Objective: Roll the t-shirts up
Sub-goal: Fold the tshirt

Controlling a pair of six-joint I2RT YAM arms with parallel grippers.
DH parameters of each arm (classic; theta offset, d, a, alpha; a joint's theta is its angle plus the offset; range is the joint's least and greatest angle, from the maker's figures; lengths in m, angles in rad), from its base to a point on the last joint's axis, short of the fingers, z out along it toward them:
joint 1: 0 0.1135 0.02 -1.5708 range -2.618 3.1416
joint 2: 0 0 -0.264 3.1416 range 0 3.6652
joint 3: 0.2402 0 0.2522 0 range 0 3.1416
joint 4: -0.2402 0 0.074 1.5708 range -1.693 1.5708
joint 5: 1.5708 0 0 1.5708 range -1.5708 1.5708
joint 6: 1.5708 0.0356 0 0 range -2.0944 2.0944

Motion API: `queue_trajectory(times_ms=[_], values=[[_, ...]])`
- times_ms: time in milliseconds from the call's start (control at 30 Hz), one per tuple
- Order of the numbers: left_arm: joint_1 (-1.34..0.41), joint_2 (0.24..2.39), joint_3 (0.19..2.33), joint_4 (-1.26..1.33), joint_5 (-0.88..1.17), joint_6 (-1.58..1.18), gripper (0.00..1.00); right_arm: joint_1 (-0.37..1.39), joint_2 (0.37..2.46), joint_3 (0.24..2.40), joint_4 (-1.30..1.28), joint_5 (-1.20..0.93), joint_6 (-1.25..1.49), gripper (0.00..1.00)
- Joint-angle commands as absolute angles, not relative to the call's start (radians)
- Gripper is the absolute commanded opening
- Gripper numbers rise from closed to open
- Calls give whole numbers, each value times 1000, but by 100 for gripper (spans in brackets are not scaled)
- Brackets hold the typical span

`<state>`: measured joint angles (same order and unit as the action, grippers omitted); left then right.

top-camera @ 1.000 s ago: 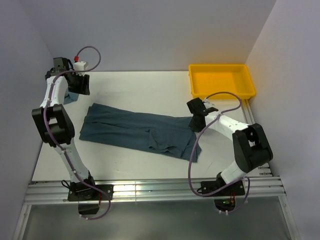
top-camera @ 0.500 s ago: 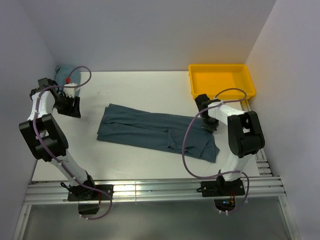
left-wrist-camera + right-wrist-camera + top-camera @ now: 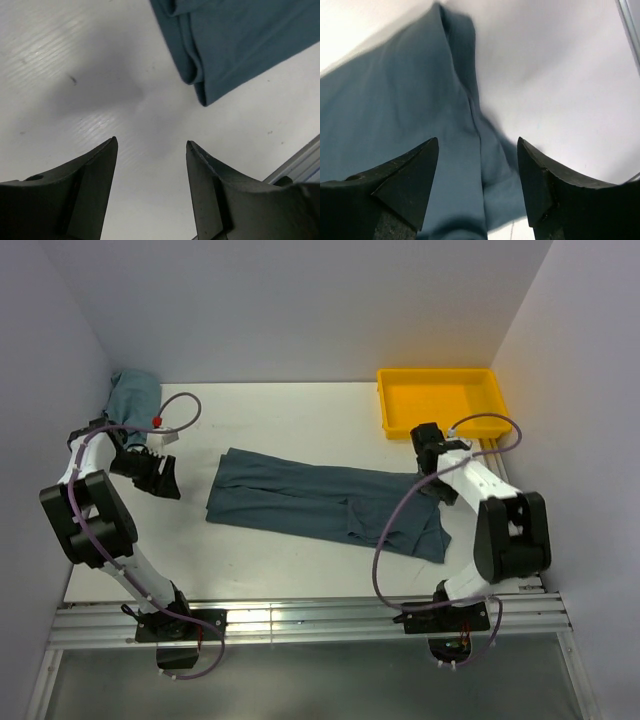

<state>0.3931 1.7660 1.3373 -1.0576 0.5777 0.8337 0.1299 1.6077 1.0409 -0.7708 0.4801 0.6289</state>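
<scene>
A dark slate-blue t-shirt (image 3: 320, 505), folded into a long band, lies flat across the middle of the table. My left gripper (image 3: 168, 480) is open just left of the shirt's left end, over bare table. In the left wrist view the open gripper (image 3: 150, 142) holds nothing, and the shirt's folded corner (image 3: 240, 40) lies ahead to the right. My right gripper (image 3: 436, 480) hangs over the shirt's right end. The right wrist view shows it (image 3: 477, 140) open, with the shirt's fabric (image 3: 395, 125) spread below and nothing gripped.
A yellow tray (image 3: 497, 400) stands at the back right, close behind the right arm. A bunched blue-grey cloth (image 3: 133, 395) sits in the back left corner against the wall. The metal rail (image 3: 300, 620) runs along the table's near edge.
The right gripper opened and let go of the shirt's right end. The shirt has slid rightward. The left arm came forward from the back left corner toward the shirt's left end.
</scene>
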Motion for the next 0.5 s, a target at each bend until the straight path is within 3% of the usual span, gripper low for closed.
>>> queue_trajectory(times_ms=[0,267,467], values=[[380,1767,1341,-1141,698,945,63,164,1447,971,-776,439,695,71],[339,1770,1328,-1134,744,965,64,219,1292,776,-844,371,819,72],[324,1732,1293,-1058,716,916,65,215,1360,791,-882,368,850,72]])
